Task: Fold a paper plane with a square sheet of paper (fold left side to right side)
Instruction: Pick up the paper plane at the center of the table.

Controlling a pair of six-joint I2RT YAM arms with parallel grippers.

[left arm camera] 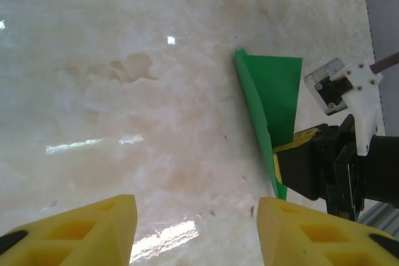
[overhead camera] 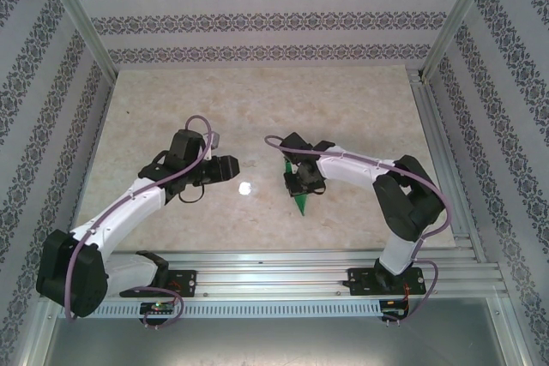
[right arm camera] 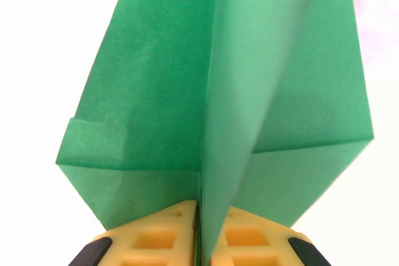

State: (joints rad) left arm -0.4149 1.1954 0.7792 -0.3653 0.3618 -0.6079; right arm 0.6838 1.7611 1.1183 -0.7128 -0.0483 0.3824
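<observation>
The right end effector (overhead camera: 301, 186) is closed tight on the green paper plane (overhead camera: 302, 204), its yellow fingers (right arm camera: 156, 238) pressed together on the centre fold. It holds the plane a little to the right of the white speck (overhead camera: 244, 188) on the counter (overhead camera: 257, 100). From the right wrist, the centre crease runs straight up from between the fingers. A flap spreads to each side, each crossed by a straight folded edge, and the left flap has a small turned-over corner at its outer edge. From the left wrist, the plane stands on edge, one long straight side slanting from a sharp point down to the clamped end. I cannot tell whether the lower tip touches the counter. The left end effector (left arm camera: 196, 207) is just left of the speck and beyond it, with its jaws apart and bare marbled counter between them. A gap separates the two end effectors, with the speck lying in it. Beyond the speck the counter runs bare to the patterned walls (overhead camera: 257, 23). On the near side of the speck a short strip of counter ends at the metal rail (overhead camera: 283, 263).
</observation>
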